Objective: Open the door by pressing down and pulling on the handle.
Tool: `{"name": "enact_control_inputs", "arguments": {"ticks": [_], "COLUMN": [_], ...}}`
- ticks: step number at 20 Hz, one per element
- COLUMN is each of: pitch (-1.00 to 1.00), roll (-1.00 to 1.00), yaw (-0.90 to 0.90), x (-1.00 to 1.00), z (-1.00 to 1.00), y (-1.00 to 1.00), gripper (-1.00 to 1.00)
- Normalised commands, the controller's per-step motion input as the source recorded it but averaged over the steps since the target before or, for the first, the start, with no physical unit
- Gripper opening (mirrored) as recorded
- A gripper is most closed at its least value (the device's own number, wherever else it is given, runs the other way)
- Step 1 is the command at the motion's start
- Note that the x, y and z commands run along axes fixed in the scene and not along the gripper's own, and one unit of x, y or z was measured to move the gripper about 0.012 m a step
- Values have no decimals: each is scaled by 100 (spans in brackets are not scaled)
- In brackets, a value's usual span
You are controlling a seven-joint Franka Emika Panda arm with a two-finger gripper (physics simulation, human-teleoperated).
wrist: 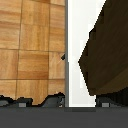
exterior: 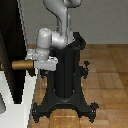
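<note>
With the gripper [exterior: 34, 64] sitting by the handle [exterior: 20, 65], jaws' state unclear, pressing squarely downward before pulling the door [exterior: 6, 45] is looking wisest.

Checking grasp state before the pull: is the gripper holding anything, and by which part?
Cannot be told. The gripper sits at the outer end of the tan cylindrical handle, but neither view shows fingers closed around it.

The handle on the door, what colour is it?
The handle is tan, wood-coloured, seen best in the exterior view beside the gripper.
</note>
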Motion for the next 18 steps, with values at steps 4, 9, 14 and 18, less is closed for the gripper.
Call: {"name": "enact_control_inputs", "arguments": {"ticks": [4, 9, 14, 18], "pitch": [0, 0, 0, 0], "roll": [0, 0, 0, 0], "yaw": [0, 0, 0, 0], "x": [0, 0, 0, 0], "z": [0, 0, 0, 0], "y": [100, 100, 100, 100], "gripper": [100, 100, 100, 100]}}
